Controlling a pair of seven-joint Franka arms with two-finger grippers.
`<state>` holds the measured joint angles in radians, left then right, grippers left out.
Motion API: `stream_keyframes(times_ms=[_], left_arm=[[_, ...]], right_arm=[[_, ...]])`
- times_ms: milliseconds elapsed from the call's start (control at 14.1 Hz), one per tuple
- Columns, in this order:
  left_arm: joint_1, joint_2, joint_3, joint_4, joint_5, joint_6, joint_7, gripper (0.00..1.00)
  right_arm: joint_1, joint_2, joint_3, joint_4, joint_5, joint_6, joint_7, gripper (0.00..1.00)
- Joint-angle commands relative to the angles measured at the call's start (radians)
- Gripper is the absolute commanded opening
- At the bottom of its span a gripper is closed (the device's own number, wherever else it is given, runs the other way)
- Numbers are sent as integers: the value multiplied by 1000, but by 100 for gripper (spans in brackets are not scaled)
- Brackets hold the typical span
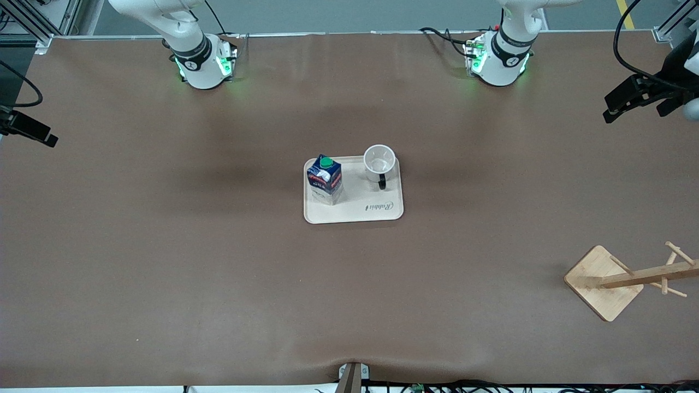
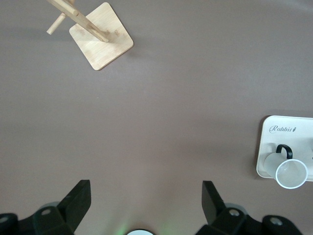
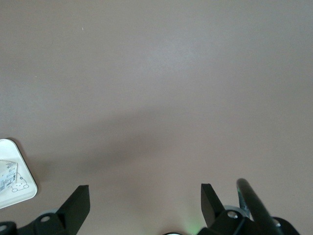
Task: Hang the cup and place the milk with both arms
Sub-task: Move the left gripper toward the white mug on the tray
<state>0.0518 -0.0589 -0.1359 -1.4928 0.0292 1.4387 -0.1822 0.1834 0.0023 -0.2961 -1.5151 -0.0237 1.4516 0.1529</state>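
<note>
The white cup (image 1: 379, 159) with a black handle stands upright on a cream tray (image 1: 355, 213) in the middle of the table. The dark blue milk (image 1: 325, 177) with a green cap stands on the same tray, at the end toward the right arm. The cup also shows in the left wrist view (image 2: 288, 171). My left gripper (image 2: 146, 185) is open and empty, high over bare table near its base. My right gripper (image 3: 145, 188) is open and empty, high over bare table. Both grippers show in the front view.
A wooden cup rack (image 1: 603, 284) with pegs stands toward the left arm's end of the table, nearer to the front camera than the tray; it shows in the left wrist view (image 2: 100, 41). The tray's corner (image 3: 24, 188) shows in the right wrist view. My black grippers (image 1: 639, 95) hang at the table's ends.
</note>
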Motion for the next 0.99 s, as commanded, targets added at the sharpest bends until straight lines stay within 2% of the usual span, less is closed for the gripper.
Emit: stream_keyframes(times_ms=[0,283,495,919], left_arm=[[0,8,-4,19,-2,-20,12,100],[-10,39,-10,25,1,-20,9,100],[-24,92,-52,8,4,12,-11,100],[-20,102,-171,-193,-54,228,-187,100]], right_arm=[[-2,4,-1,13,2,-14,16,100],[-4,4,-1,12,2,-14,16,100],[-4,4,-1,12,2,-14,16,100],[-5,4,-1,12,2,-14,16,100]])
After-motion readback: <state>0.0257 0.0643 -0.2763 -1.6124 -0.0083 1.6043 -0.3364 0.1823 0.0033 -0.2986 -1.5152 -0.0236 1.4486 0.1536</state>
